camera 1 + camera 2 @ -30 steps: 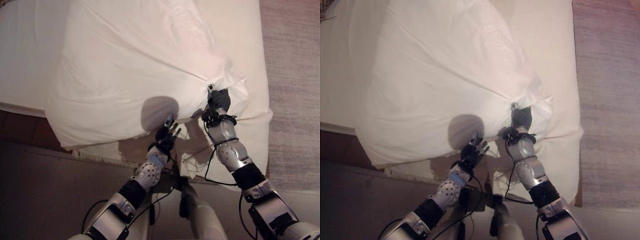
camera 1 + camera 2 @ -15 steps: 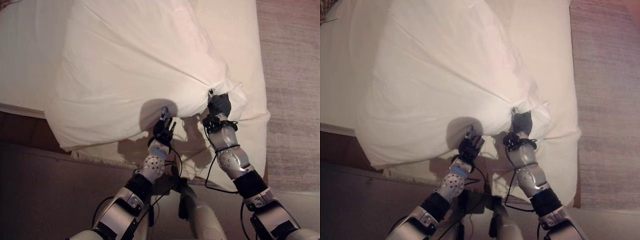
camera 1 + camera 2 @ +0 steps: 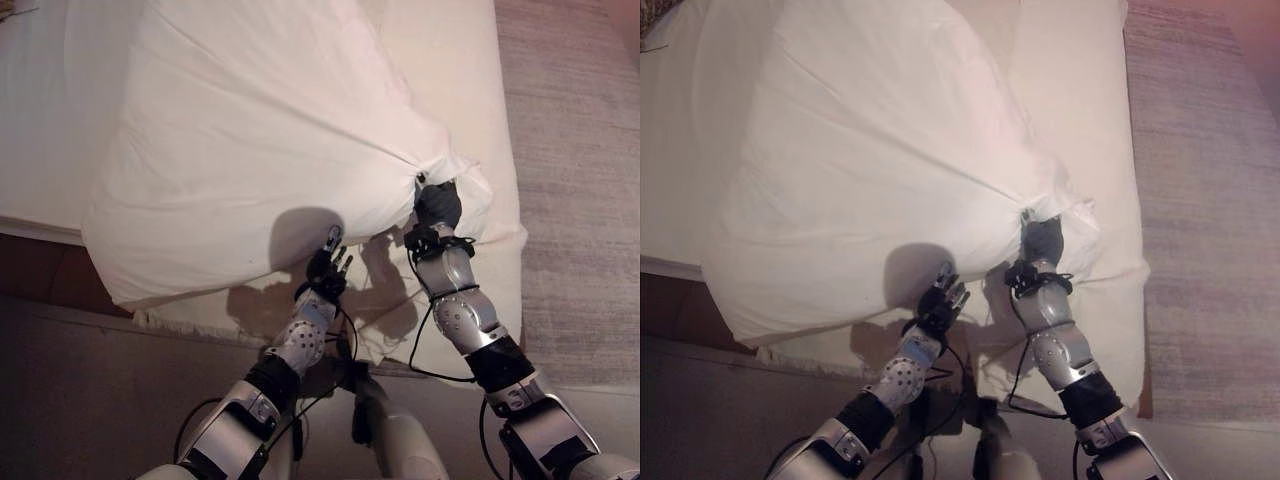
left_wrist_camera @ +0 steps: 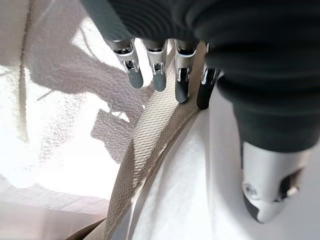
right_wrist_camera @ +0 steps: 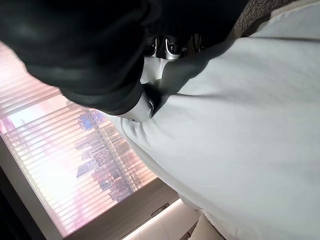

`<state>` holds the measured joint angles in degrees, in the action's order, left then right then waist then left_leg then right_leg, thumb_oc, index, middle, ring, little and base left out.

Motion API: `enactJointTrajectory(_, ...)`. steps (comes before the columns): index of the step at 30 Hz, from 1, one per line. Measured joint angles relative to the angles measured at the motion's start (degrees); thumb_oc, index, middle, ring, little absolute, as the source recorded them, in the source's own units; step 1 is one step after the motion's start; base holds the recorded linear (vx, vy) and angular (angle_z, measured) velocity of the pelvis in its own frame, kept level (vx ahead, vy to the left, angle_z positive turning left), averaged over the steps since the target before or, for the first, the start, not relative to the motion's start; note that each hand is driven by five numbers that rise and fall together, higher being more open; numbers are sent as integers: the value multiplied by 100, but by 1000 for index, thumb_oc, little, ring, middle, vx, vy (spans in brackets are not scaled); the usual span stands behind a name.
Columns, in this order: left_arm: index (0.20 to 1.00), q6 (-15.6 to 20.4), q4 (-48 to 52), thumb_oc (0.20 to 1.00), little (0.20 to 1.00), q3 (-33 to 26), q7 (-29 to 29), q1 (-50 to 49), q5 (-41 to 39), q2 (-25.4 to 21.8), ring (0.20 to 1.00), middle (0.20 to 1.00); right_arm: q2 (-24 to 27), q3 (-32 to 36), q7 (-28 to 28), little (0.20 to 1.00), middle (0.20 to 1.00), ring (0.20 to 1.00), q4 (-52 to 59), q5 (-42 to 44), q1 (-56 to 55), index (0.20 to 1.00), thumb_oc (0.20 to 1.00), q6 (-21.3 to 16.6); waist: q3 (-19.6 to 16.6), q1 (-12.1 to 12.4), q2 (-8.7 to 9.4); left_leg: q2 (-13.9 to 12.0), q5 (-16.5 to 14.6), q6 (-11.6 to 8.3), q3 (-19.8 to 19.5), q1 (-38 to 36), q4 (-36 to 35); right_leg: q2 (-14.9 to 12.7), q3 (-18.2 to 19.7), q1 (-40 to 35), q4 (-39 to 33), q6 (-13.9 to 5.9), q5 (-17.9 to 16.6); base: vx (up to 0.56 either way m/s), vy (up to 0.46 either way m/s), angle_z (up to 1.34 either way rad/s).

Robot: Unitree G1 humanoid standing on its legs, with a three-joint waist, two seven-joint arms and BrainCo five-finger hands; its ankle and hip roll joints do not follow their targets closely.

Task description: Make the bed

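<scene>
A white duvet (image 3: 250, 130) lies puffed up over the bed's white sheet (image 3: 450, 60), and its near edge hangs past the mattress side. My right hand (image 3: 437, 205) is shut on a bunched fold of the duvet near its near right corner; creases run out from the grip. In the right wrist view the duvet cloth (image 5: 240, 125) is pulled in under the hand's dark cover. My left hand (image 3: 325, 268) is open just below the duvet's near edge, holding nothing. Its straight fingers (image 4: 157, 75) point along the duvet's beige woven edge.
A grey carpet (image 3: 580, 150) runs along the bed's right side. Dark floor (image 3: 80, 380) and the brown bed frame (image 3: 40, 275) lie at the lower left. A window with blinds (image 5: 60, 165) shows in the right wrist view.
The camera has shifted a little. My left forearm has barely moved, with its open hand staying under the duvet's edge. The right hand keeps its hold on the fold.
</scene>
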<state>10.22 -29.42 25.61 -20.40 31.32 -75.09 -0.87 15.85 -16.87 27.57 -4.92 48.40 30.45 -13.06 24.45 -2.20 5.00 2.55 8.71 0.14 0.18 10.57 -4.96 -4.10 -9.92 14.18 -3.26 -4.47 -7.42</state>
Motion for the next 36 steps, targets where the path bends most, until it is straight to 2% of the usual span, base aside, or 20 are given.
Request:
enactJointTrajectory(9,1000,75,-136,1000,1000,-596,-71,190,-4,121,1000,1000,-272,30,-279,200,200,200,2,-5,-614,200,200,7,-63,-23,-64,-8,-31,-42,-57,-101,-1,-4,-13,-119,12,-11,71,7,-21,3)
enactJointTrajectory(13,1000,155,-138,1000,1000,-860,-164,307,0,80,1000,1000,-429,31,-475,200,200,200,17,-56,-917,200,200,148,-74,-178,-83,-21,-38,-53,-79,-128,0,-1,-12,-105,126,-3,149,20,-21,3)
enactJointTrajectory(17,1000,156,-148,1000,1000,-926,-220,388,10,-30,1000,1000,-455,21,-680,200,200,200,24,-59,-1055,200,200,285,-105,-210,-109,-42,-73,-74,-16,-234,1,11,20,-115,261,-4,225,45,-11,-9)
enactJointTrajectory(20,1000,155,-165,1000,1000,-1067,-224,432,28,-127,1000,1000,-468,-5,-877,200,200,200,12,-177,-1047,200,200,453,-105,-255,-109,-62,-129,-19,122,-412,1,32,149,-160,415,2,297,55,-7,-22)
enactJointTrajectory(21,821,155,-170,821,821,-1113,-224,431,79,-128,821,821,-467,-14,-930,200,200,200,10,-230,-1058,200,200,474,-108,-284,-112,-66,-164,-44,152,-495,0,32,157,-220,427,-5,306,60,-12,-15)
enactJointTrajectory(23,335,155,-171,335,335,-1115,-224,431,190,-143,335,335,-467,-13,-998,200,200,200,5,-278,-1099,200,200,517,-164,-312,-117,-75,-205,-44,187,-565,0,39,184,-260,455,-14,340,42,-21,-10)
enactJointTrajectory(24,200,155,-170,200,200,-1116,-224,431,201,-142,200,200,-467,-13,-1016,200,200,200,0,-278,-1115,200,200,551,-198,-312,-118,-79,-218,-40,206,-580,0,48,198,-266,455,-14,344,31,-27,-12)
enactJointTrajectory(29,200,155,-170,200,200,-1143,-217,379,226,-134,200,200,-468,5,-1140,200,200,200,-282,-505,-1263,200,200,639,-432,-310,-198,-136,-254,-40,250,-701,1,101,234,-393,437,-11,349,18,-25,-2)
enactJointTrajectory(31,200,155,-170,200,200,-1149,-200,242,228,-111,200,200,-477,5,-1192,200,200,200,-374,-506,-1328,200,200,679,-566,-313,-218,-152,-303,-103,247,-732,0,104,205,-446,424,-6,403,15,-39,9)
enactJointTrajectory(36,200,155,-78,200,200,-1161,133,-401,228,106,200,200,-582,64,-1251,200,200,200,-844,-729,-1589,200,200,694,-870,-308,-384,-153,-319,-112,-48,-796,-1,81,-28,-668,390,15,621,-6,-28,27)
